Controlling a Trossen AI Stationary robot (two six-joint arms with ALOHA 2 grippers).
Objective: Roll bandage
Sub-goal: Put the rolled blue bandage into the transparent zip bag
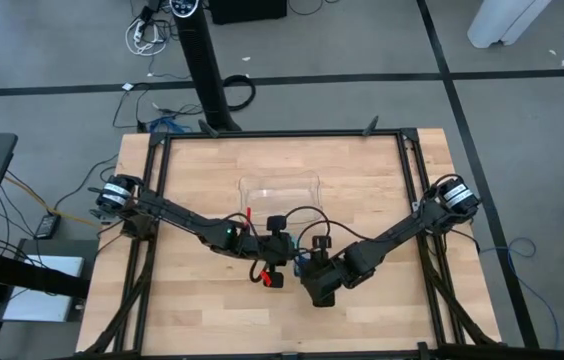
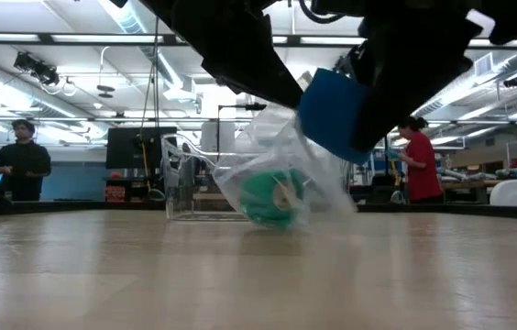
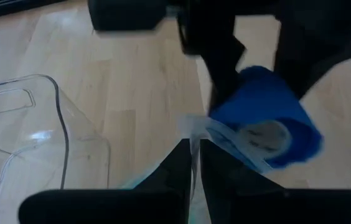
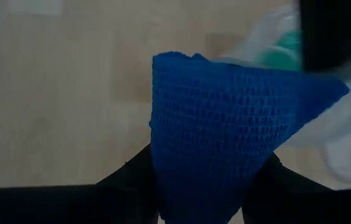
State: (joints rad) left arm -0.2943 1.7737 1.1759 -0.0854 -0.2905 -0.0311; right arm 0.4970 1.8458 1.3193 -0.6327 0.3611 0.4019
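Blue bandage, rolled and pinched in the right gripper above the tabletop, could slip or unwind if the left gripper, clamped on the clear bag, tugs away.

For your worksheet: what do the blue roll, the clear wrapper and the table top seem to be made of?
Bandage: soft woven fabric, matte, with a visible mesh texture. Wrapper: thin clear plastic film, probably, crinkled and glossy. Table: light wood planks with visible grain.

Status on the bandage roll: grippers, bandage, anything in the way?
Right gripper holding blue bandage roll, lifted off table. Left gripper pinching clear plastic wrapper with green roll inside. Clear tray behind, apart.
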